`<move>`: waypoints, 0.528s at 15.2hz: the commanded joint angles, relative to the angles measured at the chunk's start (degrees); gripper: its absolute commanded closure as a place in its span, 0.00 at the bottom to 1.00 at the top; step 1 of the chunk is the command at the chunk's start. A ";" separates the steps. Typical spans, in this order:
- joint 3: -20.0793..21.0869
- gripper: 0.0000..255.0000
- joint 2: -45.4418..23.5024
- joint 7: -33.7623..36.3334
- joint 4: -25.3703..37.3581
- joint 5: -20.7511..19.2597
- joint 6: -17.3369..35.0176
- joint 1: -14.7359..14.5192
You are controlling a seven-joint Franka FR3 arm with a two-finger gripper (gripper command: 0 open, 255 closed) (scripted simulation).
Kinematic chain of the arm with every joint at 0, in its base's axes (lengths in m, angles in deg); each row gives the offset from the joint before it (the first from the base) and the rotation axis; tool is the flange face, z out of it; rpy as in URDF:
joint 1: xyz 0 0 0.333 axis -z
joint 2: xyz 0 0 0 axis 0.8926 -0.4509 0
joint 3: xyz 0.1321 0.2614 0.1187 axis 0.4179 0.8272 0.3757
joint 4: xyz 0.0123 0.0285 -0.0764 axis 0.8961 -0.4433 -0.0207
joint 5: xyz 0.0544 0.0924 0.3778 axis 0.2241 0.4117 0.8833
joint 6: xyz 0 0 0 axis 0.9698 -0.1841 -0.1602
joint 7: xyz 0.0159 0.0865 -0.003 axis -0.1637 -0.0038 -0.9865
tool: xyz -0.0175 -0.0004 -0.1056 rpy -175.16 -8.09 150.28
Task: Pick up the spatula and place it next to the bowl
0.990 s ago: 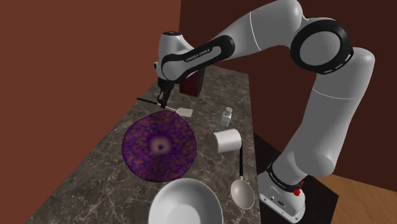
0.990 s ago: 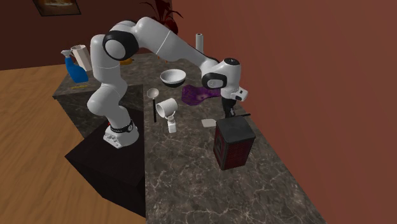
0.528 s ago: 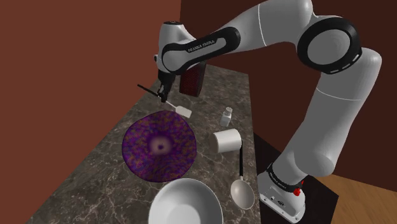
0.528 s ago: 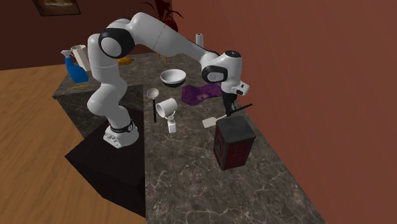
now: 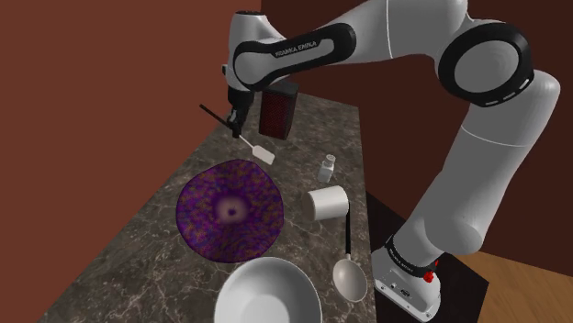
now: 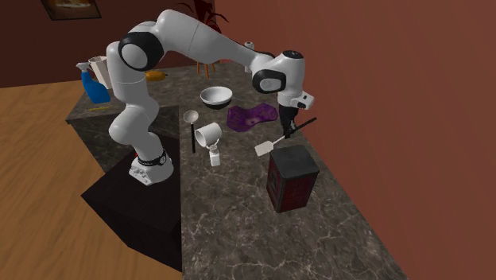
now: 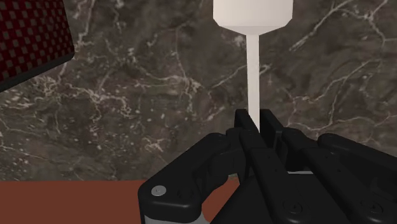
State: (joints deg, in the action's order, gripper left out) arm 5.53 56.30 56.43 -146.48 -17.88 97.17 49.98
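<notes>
Bowl (image 5: 266, 292) stands nearest the stand, its rim cut off by the shoulder view's lower edge. Purple plate (image 5: 229, 209) lies between. Beyond it, claw (image 5: 235, 127) is clamped on spatula (image 5: 262, 153), clear of the tabletop (image 5: 138, 248). Long axis slanted, white blade low on the bowl's side. Dark handle partly hidden within the claw.

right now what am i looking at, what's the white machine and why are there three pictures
A white robot arm stands beside a dark veined counter. Two pictures come from cameras looking over the counter; the third looks out from the arm's black hand. The hand is shut on a spatula, held tilted by its handle. On the counter are a white bowl, a purple plate, a tipped mug, a ladle, a small bottle and a dark red box.
</notes>
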 commanded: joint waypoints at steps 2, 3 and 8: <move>0.03 1.00 0.86 -0.03 1.29 0.11 -2.17 0.02; 0.04 1.00 1.08 -0.04 1.78 0.14 -2.88 0.02; 0.07 1.00 2.02 -0.08 4.45 0.27 -6.48 0.04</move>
State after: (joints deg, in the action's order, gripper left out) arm 5.63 58.01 56.45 -142.49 -17.67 91.48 49.97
